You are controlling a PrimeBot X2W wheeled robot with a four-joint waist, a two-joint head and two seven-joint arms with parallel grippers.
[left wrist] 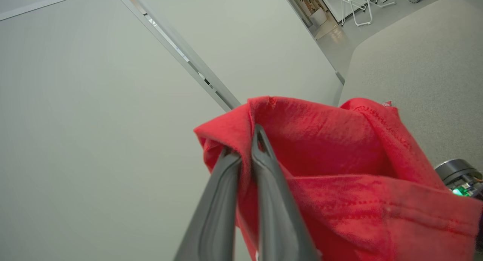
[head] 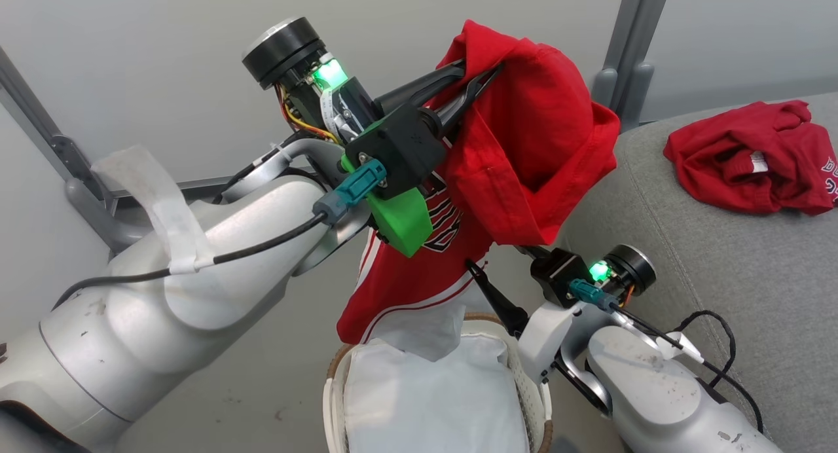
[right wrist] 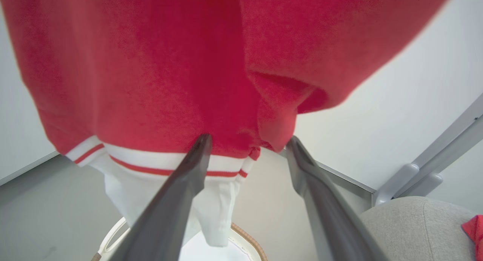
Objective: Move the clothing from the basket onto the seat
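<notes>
The left gripper (head: 483, 73) had its jaws pressed together on a bunched fold of the red-and-white jersey (head: 524, 145), holding it high above the basket (head: 330, 381). The right gripper (right wrist: 248, 140) stood with its jaws spread wide and held nothing, its fingertips just under the jersey's striped hem. A second red garment (head: 753, 158) lay crumpled on the far right of the grey seat (head: 720, 276).

The step in hand looked to be the right gripper's grasp of the jersey's hem. Done well, the later carry to the seat would call for raising the jersey until its white lower part hung free of the basket's brown rim. The left arm would then swing to the right over the cushion's rounded edge. The pinch took in only a small fold, so a slow, even sweep would suit it better than a jerk. The jaws ought to part only once most of the cloth rested well in from the edge, near the other garment. The open right gripper could steady the hem.

In the head view the jersey's white tail ran into the white sheet (head: 432, 400) lining the basket, so it could not be told whether the tail had cleared. The basket's near end was cut off. The jersey's lettering sat half behind the left wrist's green mount, and one right finger was lost behind the cloth.
</notes>
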